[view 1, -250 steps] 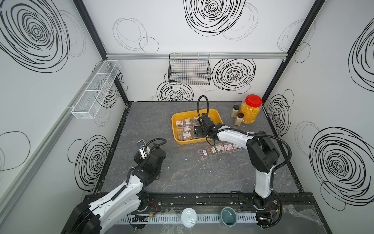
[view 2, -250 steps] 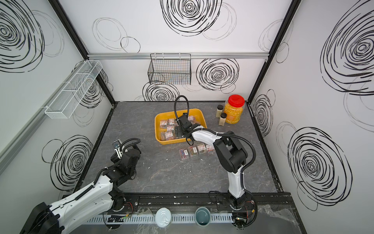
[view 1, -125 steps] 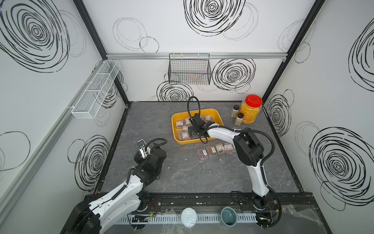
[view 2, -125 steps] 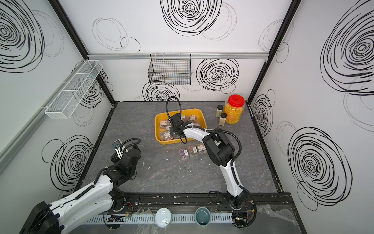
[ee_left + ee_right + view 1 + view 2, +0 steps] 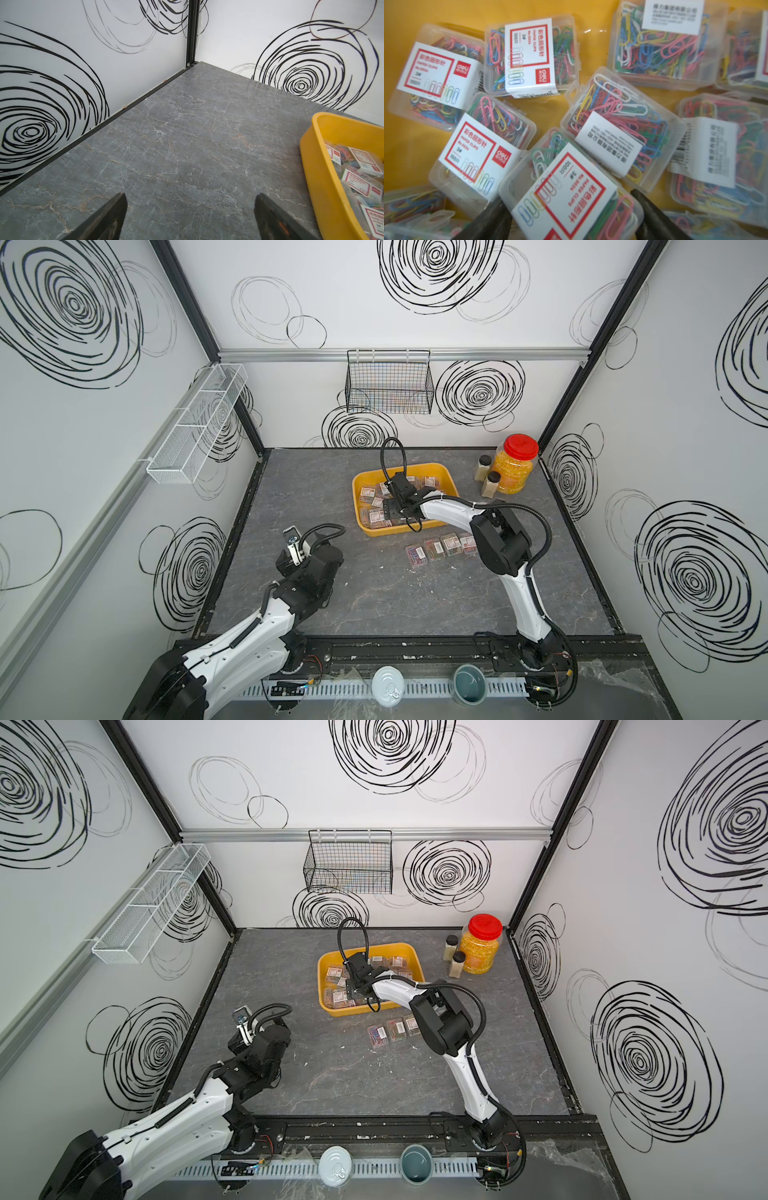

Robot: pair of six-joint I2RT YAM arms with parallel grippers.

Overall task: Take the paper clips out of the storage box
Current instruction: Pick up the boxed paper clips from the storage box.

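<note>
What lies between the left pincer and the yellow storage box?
Nothing: only bare grey tabletop separates the left pincer from the storage box, as the left wrist view shows.

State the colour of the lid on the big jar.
Red; the lid shows best in a top view.

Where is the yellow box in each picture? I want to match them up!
Top view: the yellow box sits on the grey table, toward the back wall.
Top view: the yellow box again, slightly further left.
Left wrist view: only one rounded end shows, at the picture's edge.
Right wrist view: its yellow floor fills the picture, seen close.
Shared landmark: the clear cases of clips with red-and-white labels lying inside it.
</note>
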